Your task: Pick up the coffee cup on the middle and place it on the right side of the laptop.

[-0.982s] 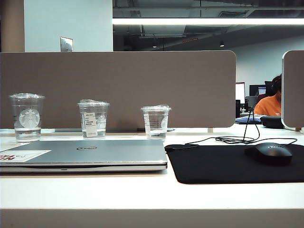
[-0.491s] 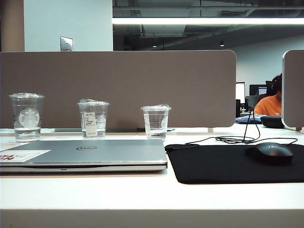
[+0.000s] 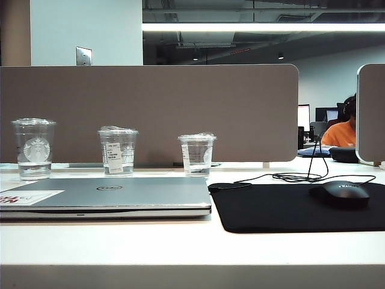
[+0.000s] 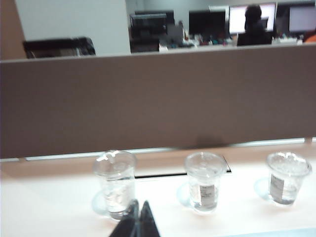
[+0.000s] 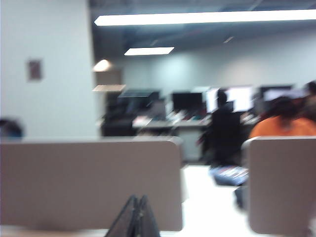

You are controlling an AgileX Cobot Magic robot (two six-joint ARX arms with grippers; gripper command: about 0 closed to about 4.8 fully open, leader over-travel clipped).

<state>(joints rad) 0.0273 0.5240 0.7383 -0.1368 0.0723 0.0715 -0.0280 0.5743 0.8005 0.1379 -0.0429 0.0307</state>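
Observation:
The coffee cup, clear plastic with a lid and a white rectangular label, stands in the middle of a row of three cups behind the laptop. The laptop is closed, silver-grey, and lies flat at the front left. Neither arm shows in the exterior view. In the left wrist view the coffee cup stands off to one side of my left gripper, which is shut, empty and in line with the neighbouring cup. My right gripper is shut and empty, facing the grey divider; no cup shows in that view.
A cup with a round logo stands at the left and a smaller clear cup at the right of the row. Right of the laptop lies a black mouse pad with a mouse and its cable. A grey divider backs the desk.

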